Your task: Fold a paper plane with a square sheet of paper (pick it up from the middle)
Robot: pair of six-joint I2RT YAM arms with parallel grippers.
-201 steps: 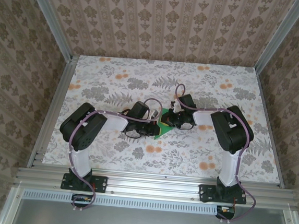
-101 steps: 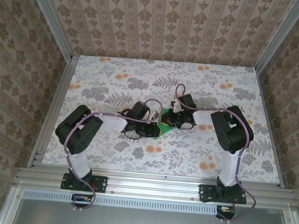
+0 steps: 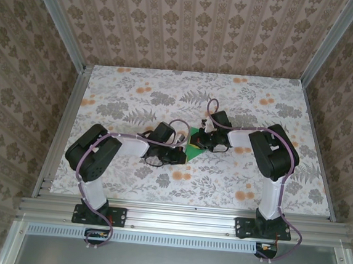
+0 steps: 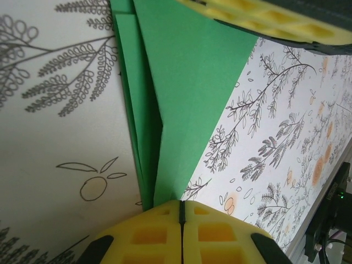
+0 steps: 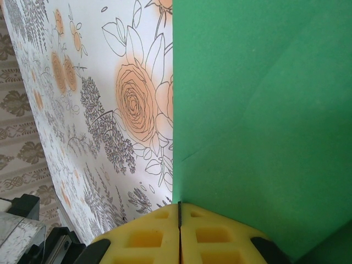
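Observation:
The bright-green square sheet of paper is folded into long overlapping flaps that narrow to a point, like a paper plane. It is held just above the middle of the table between both grippers. My left gripper is shut on its narrow end; in the left wrist view the creased paper runs from my closed jaws up to the right gripper's yellow pads. My right gripper is shut on the other end; in the right wrist view a flat green face rises from its closed jaws.
The flower-patterned table is bounded by aluminium rails at the left, right and near edge. Patterned walls enclose the back and sides. Both arm bases stand at the near rail.
The left arm's elbow has swung slightly left and toward the near edge, and its wrist has turned. A little more green paper shows between the grippers. The right arm has stayed put.

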